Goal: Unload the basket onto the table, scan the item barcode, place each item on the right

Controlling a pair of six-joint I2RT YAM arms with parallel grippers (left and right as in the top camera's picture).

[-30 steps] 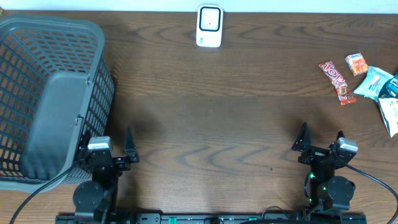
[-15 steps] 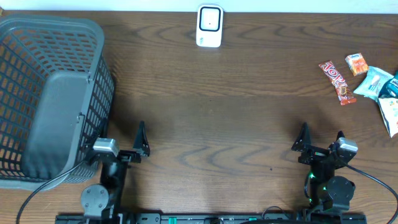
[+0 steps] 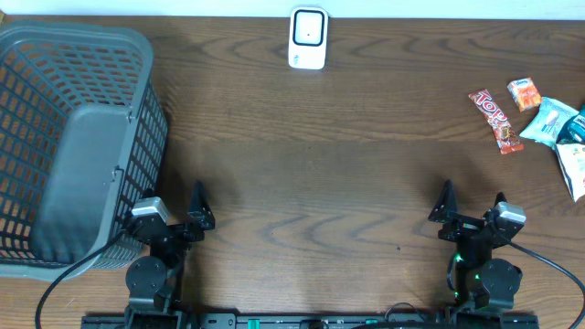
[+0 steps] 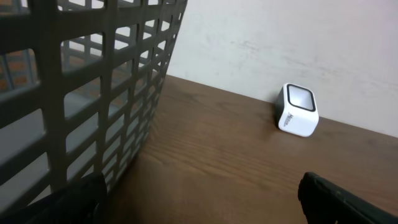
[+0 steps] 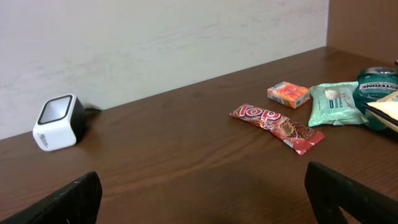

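Wide apart and holding nothing, the left gripper (image 3: pixel 175 210) sits at the near edge of the table (image 3: pixel 320 164), just beside the near right corner of the basket (image 3: pixel 27 137). Its black fingers show as dark wedges in the bottom corners of the left wrist view. Over at the near edge toward the right, the right gripper (image 3: pixel 472 206) is spread just as wide, gripping nothing, with two pointed black fingers aimed at the far edge. The table is dark brown wood grain with a dull sheen. That basket is grey plastic with lattice walls of square openings and a solid flat floor, and it fills the left edge of the table. Up at the middle of the far edge, against the pale wall, stands the barcode scanner (image 3: pixel 307 38), a small white rounded block with a dark glossy window on its face. Now the items, clustered at the far right corner, well apart from both grippers. A long red candy bar (image 3: pixel 494 120) in a shiny wrapper lies flat and angled, nearest the table's middle. Just beyond it is a small orange packet (image 3: pixel 524 93), boxy and flat. Beside that sits a soft mint-green pouch (image 3: pixel 551 121), and touching its right side is a dark teal container (image 5: pixel 377 84) with a printed label. A white packet (image 3: pixel 573 169) lies at the right edge, partly cut off.
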